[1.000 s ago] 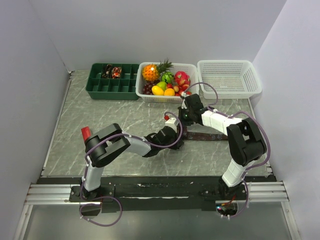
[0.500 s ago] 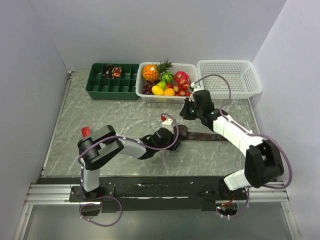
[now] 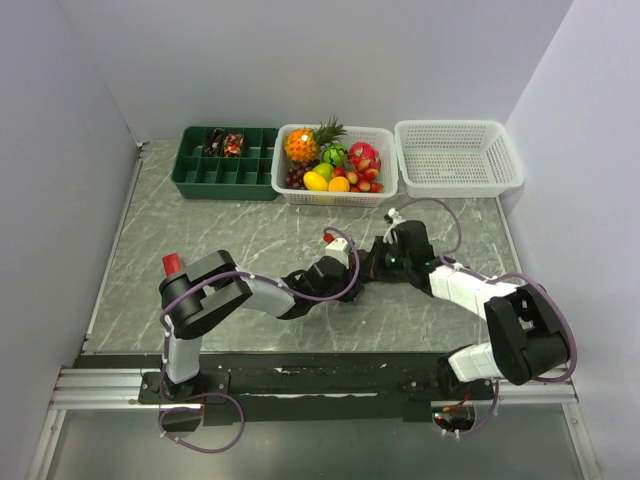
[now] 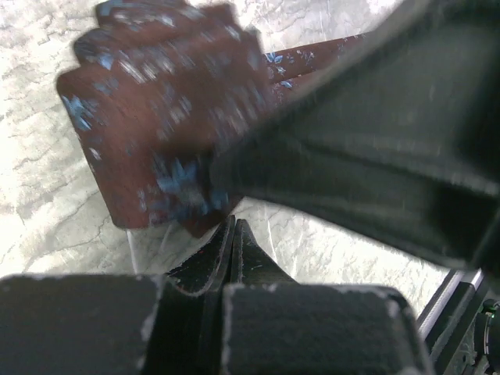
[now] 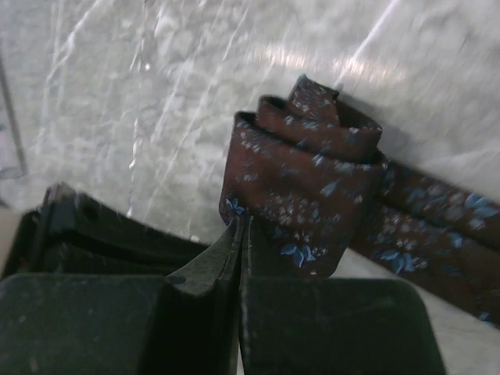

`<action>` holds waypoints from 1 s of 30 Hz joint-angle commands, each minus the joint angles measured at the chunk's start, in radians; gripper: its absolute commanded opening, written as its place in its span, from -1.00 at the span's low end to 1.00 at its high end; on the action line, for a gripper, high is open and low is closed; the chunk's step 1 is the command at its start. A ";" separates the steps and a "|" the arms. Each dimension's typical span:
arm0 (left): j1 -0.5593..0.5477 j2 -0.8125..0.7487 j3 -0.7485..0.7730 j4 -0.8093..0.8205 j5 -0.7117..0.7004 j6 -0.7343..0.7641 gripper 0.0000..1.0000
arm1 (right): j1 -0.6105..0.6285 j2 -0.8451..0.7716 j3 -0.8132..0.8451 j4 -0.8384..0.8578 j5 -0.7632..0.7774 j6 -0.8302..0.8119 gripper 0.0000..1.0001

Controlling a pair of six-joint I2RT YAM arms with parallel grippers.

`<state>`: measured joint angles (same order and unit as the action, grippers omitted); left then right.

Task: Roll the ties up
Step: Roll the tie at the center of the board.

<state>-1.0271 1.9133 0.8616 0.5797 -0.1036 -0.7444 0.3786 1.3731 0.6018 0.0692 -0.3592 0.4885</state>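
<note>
A dark brown tie with small blue flowers lies mid-table, one end rolled into a loose coil point(image 5: 305, 168) and its flat tail point(image 5: 437, 242) running off to the right. The coil also shows in the left wrist view point(image 4: 156, 117). In the top view it is mostly hidden between the two grippers. My left gripper point(image 3: 347, 272) is shut, its fingertips point(image 4: 233, 228) at the coil's lower edge. My right gripper point(image 3: 376, 262) is shut too, its fingertips point(image 5: 241, 228) touching the coil from the other side. Two rolled ties point(image 3: 222, 143) sit in the green tray.
A green compartment tray point(image 3: 200, 176) stands at the back left. A white basket point(image 3: 287, 193) of fruit is at the back middle. An empty white basket point(image 3: 458, 155) is at the back right. The right forearm point(image 3: 455, 285) lies low over the tie's tail.
My right arm has shifted its gripper a short way across to the coil beside the left gripper. The tail is now covered by the right arm. The left gripper barely moved.
</note>
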 commanded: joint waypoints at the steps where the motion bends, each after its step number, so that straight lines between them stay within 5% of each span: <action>1: -0.007 0.007 0.025 0.052 -0.011 0.011 -0.98 | -0.023 -0.062 -0.065 0.277 -0.119 0.090 -1.00; 13: -0.007 0.023 0.031 0.048 -0.024 0.016 -0.98 | -0.118 0.165 -0.094 0.583 -0.346 0.226 -1.00; 30: -0.007 -0.025 0.010 0.037 -0.056 0.020 -0.97 | -0.168 0.305 -0.195 0.722 -0.339 0.275 -1.00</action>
<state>-1.0271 1.9331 0.8654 0.5861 -0.1268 -0.7441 0.2234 1.6421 0.4503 0.6952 -0.7013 0.7513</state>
